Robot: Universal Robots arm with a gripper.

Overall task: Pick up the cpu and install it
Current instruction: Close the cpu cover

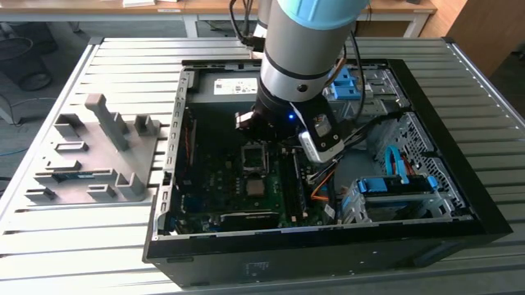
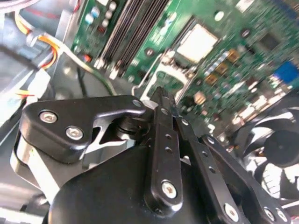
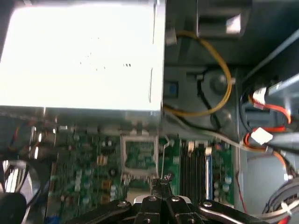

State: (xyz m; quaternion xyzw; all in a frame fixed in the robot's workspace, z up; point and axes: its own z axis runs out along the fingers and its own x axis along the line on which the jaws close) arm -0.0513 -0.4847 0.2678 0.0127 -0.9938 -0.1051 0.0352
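CPU (image 2: 196, 43), square and silvery, lies flat on green motherboard (image 2: 254, 25).

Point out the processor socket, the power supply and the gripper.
processor socket (image 3: 138, 155), first wrist view, middle of its metal frame.
power supply (image 3: 79, 56), first wrist view, its bright flat face.
gripper (image 2: 164, 97), second wrist view, tips of the jaws.

The silver arm (image 1: 302, 58) has a pale blue cap (image 1: 316, 12), and its black gripper (image 2: 162, 95) carries silver screws (image 2: 169, 188).
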